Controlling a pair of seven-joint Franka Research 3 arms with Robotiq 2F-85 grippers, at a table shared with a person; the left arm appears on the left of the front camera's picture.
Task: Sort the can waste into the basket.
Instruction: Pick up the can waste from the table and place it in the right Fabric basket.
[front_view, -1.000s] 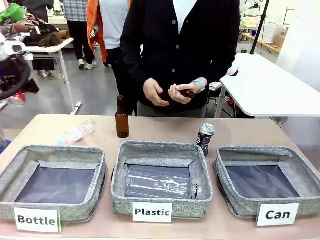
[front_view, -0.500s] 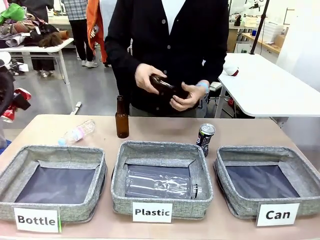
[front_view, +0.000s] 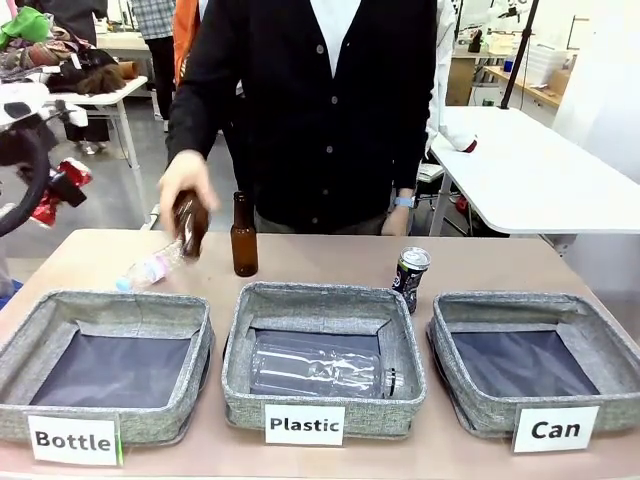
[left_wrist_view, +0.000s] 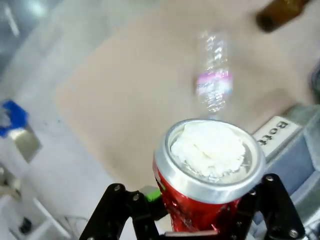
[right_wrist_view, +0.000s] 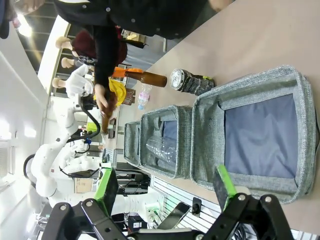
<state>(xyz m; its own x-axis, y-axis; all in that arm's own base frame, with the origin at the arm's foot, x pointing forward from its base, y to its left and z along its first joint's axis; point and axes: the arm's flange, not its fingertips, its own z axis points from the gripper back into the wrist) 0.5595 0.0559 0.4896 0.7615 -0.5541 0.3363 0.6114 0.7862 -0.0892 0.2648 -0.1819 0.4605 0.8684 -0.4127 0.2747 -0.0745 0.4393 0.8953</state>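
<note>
"Where was the red can (left_wrist_view: 210, 155)?"

"Clamped in my left gripper (left_wrist_view: 200, 202), well left of the Can basket (front_view: 600, 340). The black can (front_view: 410, 277) stood just beside that basket; my right gripper (right_wrist_view: 166, 186) gaped wide."

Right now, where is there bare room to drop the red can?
The Can basket is bare inside for the red can, and the table behind it, right of the black can, is free. The table's far left is crowded: a lying plastic bottle, a standing brown bottle and the person's hand holding another.
</note>
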